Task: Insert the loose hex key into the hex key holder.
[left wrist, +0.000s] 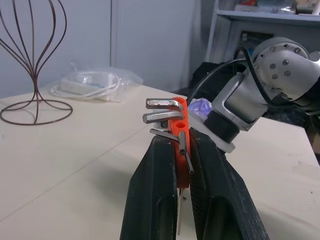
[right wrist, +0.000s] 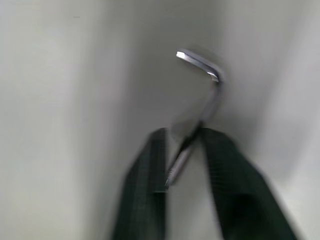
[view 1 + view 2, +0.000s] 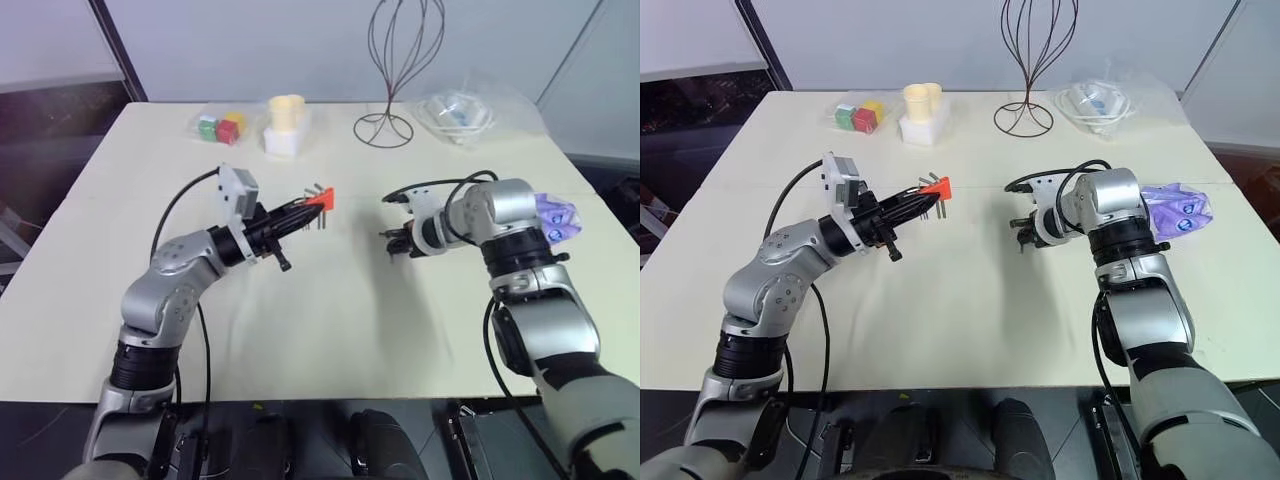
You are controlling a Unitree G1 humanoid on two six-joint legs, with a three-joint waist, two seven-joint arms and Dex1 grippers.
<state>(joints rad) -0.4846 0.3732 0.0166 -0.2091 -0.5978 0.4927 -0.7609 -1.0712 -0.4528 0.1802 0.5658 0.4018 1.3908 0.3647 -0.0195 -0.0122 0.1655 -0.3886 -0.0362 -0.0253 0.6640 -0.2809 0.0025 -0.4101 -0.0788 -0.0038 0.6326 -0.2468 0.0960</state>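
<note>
The hex key holder, a red-orange block with grey keys sticking out, is held above the table with my left gripper shut on it; it also shows left of centre. To its right my right gripper points down at the table. In the right wrist view the loose hex key, a thin grey L-shaped rod, lies with its long shaft running slantwise between the parted fingers of the right gripper and its bent end beyond them. That view is blurred.
At the back of the cream table are coloured cubes, pale cups on a white block, a wire stand and a plastic bag of cable. A purple bag lies by my right arm.
</note>
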